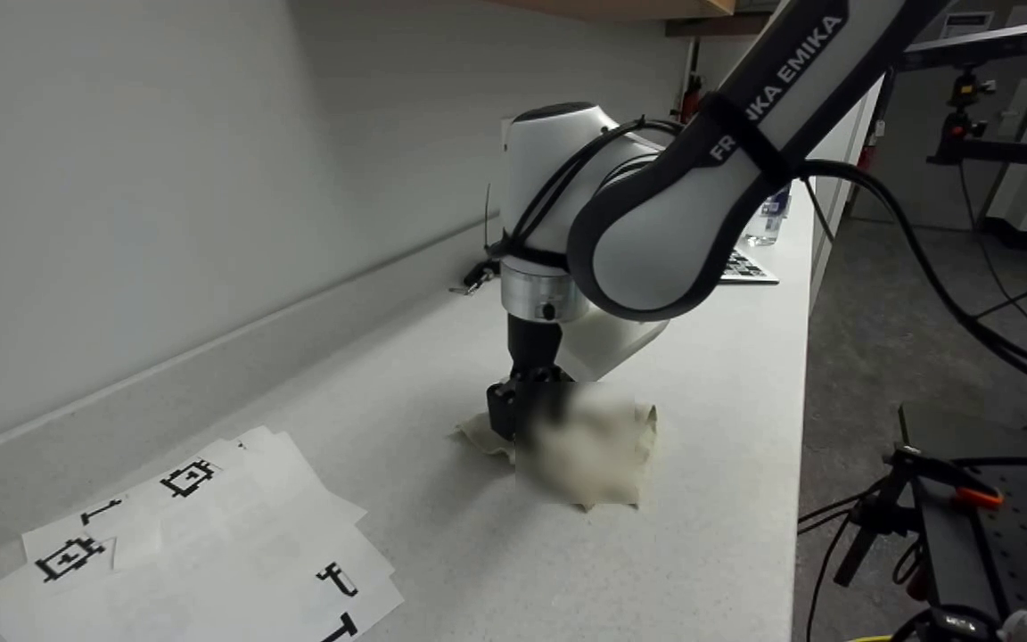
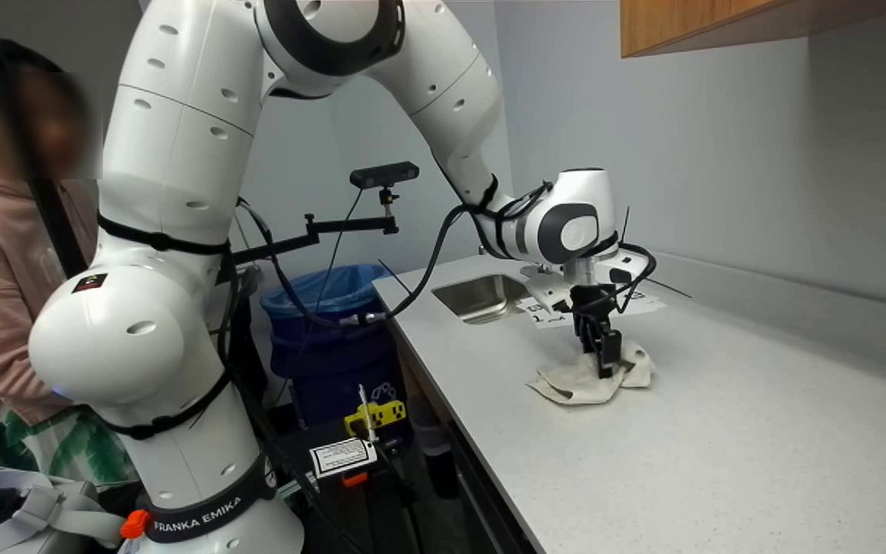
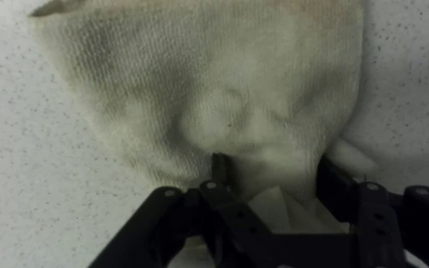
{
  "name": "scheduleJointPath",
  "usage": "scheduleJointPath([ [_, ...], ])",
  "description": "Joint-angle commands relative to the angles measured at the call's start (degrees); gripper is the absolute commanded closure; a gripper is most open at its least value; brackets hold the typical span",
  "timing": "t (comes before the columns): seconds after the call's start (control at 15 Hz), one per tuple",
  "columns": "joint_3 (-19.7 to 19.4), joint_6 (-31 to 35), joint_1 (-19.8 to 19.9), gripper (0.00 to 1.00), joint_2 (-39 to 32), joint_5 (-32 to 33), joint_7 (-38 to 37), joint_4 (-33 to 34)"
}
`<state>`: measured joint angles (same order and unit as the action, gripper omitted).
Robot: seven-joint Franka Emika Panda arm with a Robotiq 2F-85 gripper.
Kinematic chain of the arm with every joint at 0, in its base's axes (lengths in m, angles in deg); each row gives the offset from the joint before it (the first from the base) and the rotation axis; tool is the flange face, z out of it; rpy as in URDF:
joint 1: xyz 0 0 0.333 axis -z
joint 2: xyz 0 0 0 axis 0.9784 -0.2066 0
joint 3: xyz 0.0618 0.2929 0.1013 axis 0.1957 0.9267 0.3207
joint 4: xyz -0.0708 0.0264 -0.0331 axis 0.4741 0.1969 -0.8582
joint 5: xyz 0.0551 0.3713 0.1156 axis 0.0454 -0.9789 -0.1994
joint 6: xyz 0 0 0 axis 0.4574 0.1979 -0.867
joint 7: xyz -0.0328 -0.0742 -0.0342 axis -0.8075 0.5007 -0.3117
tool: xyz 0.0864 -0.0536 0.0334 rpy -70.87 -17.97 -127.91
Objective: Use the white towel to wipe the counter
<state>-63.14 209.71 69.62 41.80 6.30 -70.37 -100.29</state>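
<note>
The black two-fingered gripper [image 3: 272,167] was closing on a bunched fold of the off-white ribbed cloth towel [image 3: 214,85]. Rumpled and dimpled, with a faint pinkish tinge near one edge, the cloth lay on the pale speckled counter [image 2: 720,454], beneath and around the gripper.

- In an exterior view, I see the off-white towel [image 1: 589,468] rumpled on the counter [image 1: 718,544], partly blurred.
- My gripper [image 1: 527,421] points down, touching the towel, its fingertips unclear in the blur.
- Left of the towel and nearer the lens, printed white sheets [image 1: 237,544] overlap.
- Well behind the towel, I make out a checkered board [image 1: 748,269] and a clear bottle [image 1: 765,223].
- Right of the towel, beyond the counter's edge, stands a perforated black table [image 1: 1026,539].
</note>
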Motion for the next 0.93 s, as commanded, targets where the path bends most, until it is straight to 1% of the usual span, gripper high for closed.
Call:
scheduleJointPath([
  [0.0,-2.7,0.9,-1.44,0.72,-1.18,-1.06,0.14,1.08],
  [0.13,-3.47,0.9,-1.3,0.88,-0.7,-1.1,-0.19,0.73],
  [0.27,-4.49,0.94,-1.32,0.99,-0.39,-0.89,-0.81,0.42],
  [0.33,-5.06,1.03,-1.27,1.0,-0.32,-0.81,-1.21,0.25],
  [0.4,-5.54,1.13,-1.18,0.97,-0.28,-0.81,-1.5,0.11],
  [0.47,-6.14,1.34,-1.01,0.97,-0.18,-0.85,-1.92,-0.16],
  [0.53,-6.76,1.51,-0.85,0.99,-0.06,-0.88,-2.36,-0.41],
  [0.6,-7.39,1.73,-0.6,0.97,0.08,-1.0,-2.8,-0.73],
  [0.87,-10.45,2.35,0.11,0.97,0.58,-1.11,-5.25,-2.06],
])
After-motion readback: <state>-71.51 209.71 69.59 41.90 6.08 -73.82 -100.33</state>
